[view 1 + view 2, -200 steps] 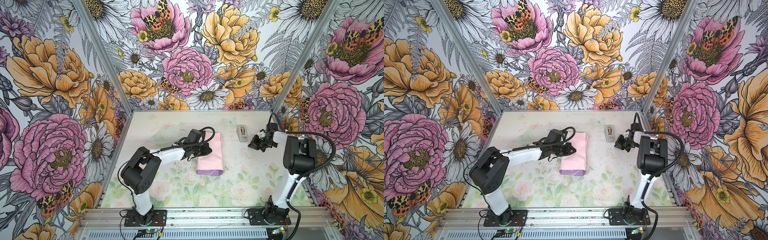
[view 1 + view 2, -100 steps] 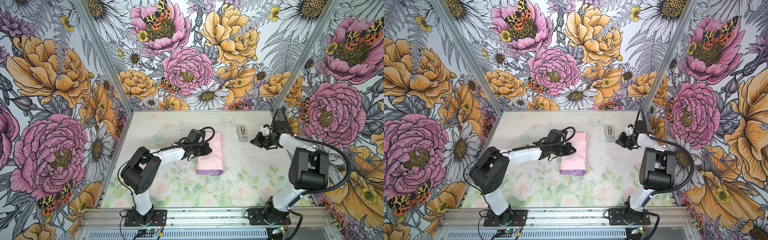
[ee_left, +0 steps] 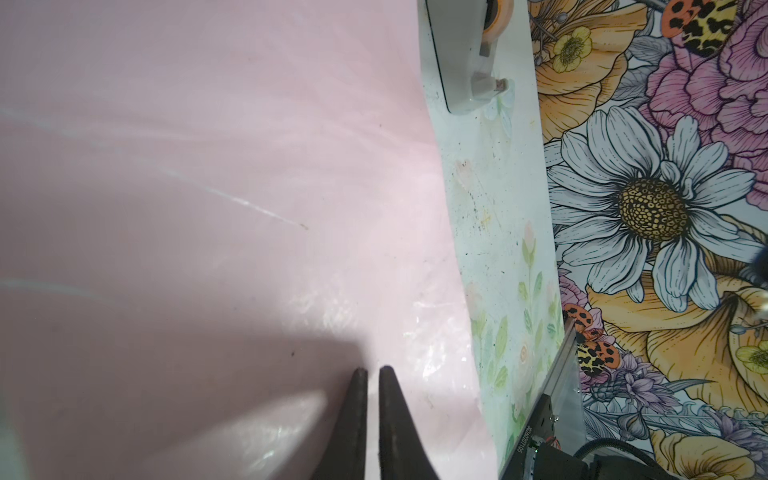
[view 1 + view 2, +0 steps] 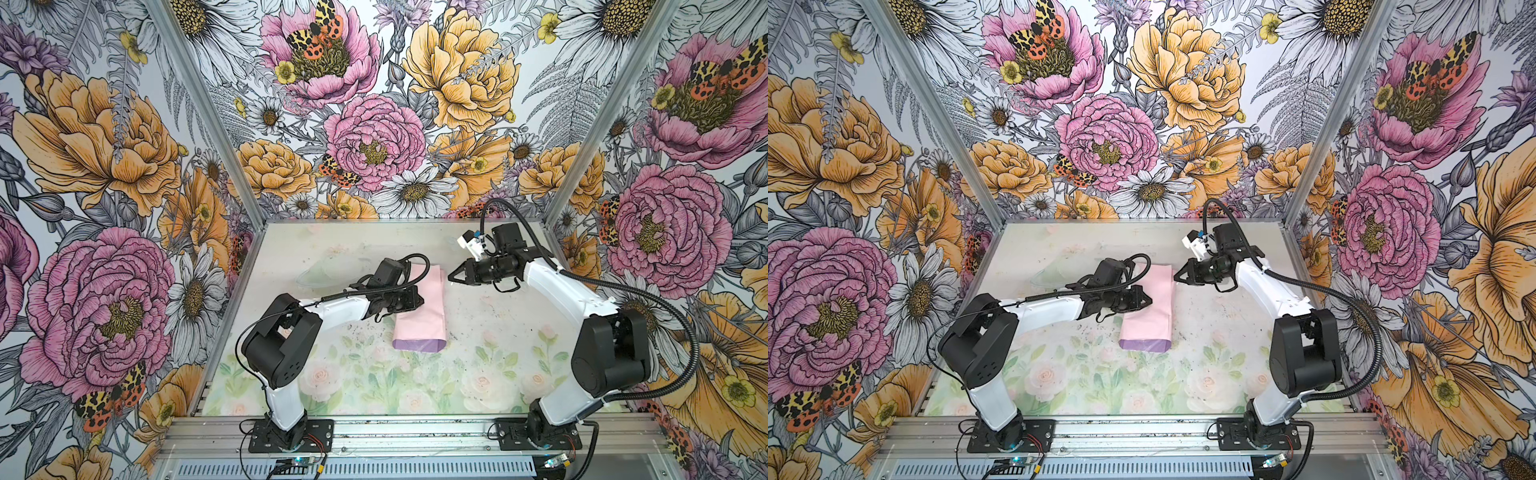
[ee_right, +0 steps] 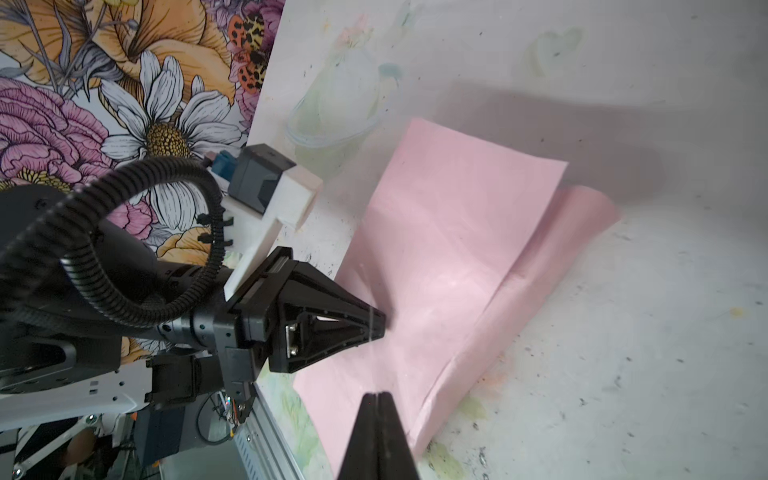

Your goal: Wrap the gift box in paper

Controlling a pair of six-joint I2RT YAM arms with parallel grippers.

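Paper (image 4: 422,328): folded pink packet, lilac strip at near end, mid-table (image 4: 490,332). Box not visible, presumably inside fold. Left gripper (image 3: 372,371): jaws almost together, tips on packet top, nothing seen between. Right gripper (image 4: 451,277): closed, empty, near packet's far corner. Handling (judged): sheet light, thin, creased, springy; pinch loose edge near corner, keep fold pressed.
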